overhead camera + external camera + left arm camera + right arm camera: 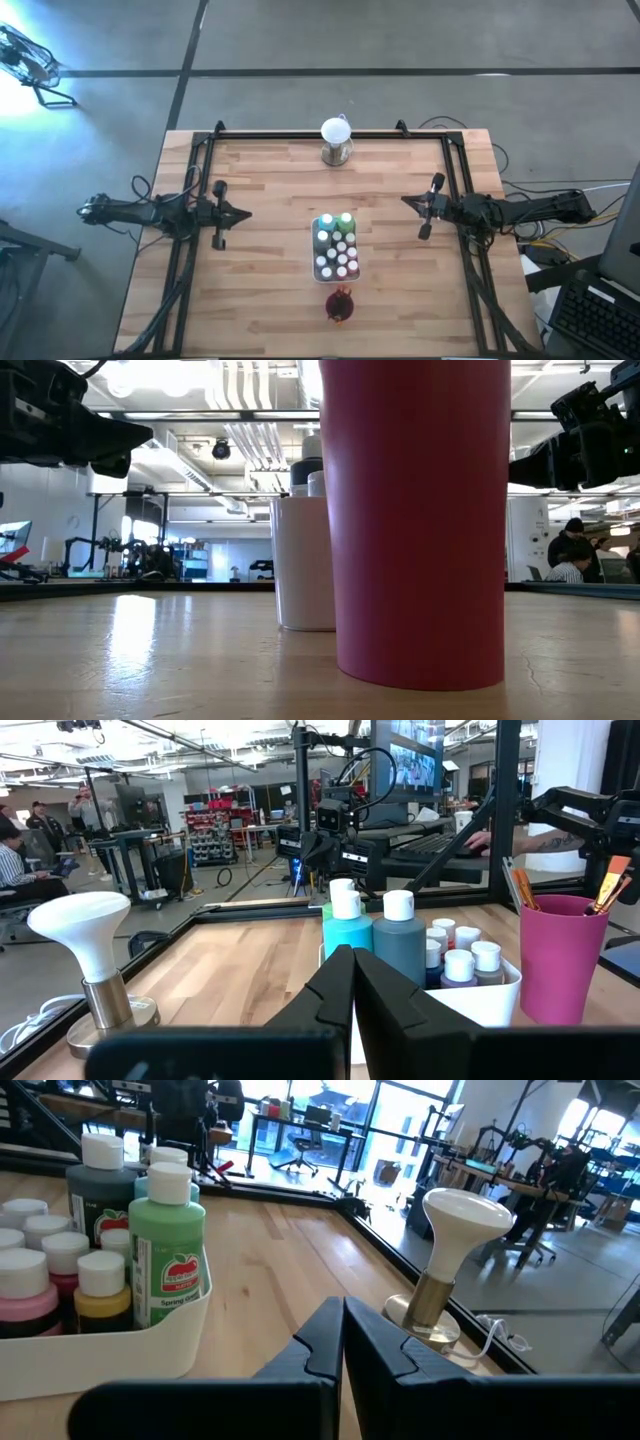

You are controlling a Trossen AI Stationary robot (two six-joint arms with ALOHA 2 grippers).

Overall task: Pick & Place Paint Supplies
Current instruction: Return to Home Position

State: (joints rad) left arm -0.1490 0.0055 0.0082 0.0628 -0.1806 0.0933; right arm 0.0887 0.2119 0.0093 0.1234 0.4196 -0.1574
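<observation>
Left gripper [244,213] and right gripper [405,203], both closed and empty, flank upright paint bottles [337,250], caps up.

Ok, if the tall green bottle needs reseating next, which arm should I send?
Right, likely. The green bottle stands at the white bin's corner on the right arm's side, unobstructed from the shut right gripper. The left gripper, also shut, would have to reach past the teal bottle.

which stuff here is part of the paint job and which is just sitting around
Job: paint bottles, brushes.
Other: white bin holding bottles, pink cup holding brushes, white globe on metal base, left end effector and right end effector at the table's sides.
</observation>
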